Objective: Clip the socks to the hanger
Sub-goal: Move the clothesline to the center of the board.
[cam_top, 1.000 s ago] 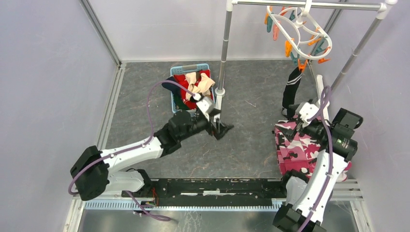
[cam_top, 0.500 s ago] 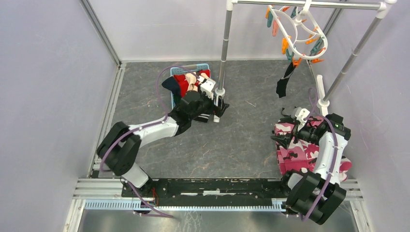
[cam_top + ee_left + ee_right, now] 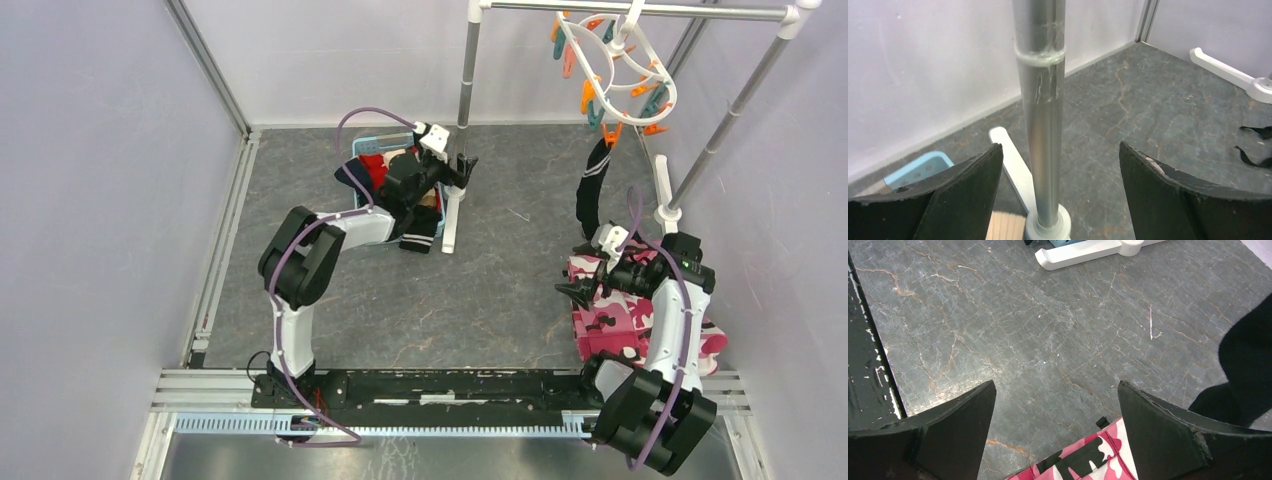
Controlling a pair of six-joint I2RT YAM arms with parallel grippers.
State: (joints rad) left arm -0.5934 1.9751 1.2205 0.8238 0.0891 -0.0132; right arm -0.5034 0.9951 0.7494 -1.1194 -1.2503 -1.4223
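The white hanger (image 3: 620, 60) with orange and teal pins hangs from the rack's top bar at the back right. One dark sock (image 3: 590, 190) dangles from a pin; its dark shape (image 3: 1248, 370) also shows in the right wrist view. More socks, red (image 3: 372, 165) and dark with white stripes (image 3: 418, 235), lie in and over the blue basket (image 3: 364, 146). My left gripper (image 3: 462, 165) (image 3: 1060, 150) is open, with the rack's silver pole (image 3: 1040, 100) standing between its fingers untouched. My right gripper (image 3: 575, 292) (image 3: 1057, 385) is open and empty, low over the floor, left of the hanging sock.
The silver pole rack stands on white feet (image 3: 450, 215) (image 3: 1083, 255). A pink, white and black camouflage cloth (image 3: 620, 310) (image 3: 1088, 460) lies under my right wrist. A tan ribbed fabric (image 3: 1003, 227) shows by the pole's base. Walls close in at left, back and right.
My left arm has swung back over the basket to the pole. My right arm has drawn back and down from the hanging sock. The hanger and sock have swayed.
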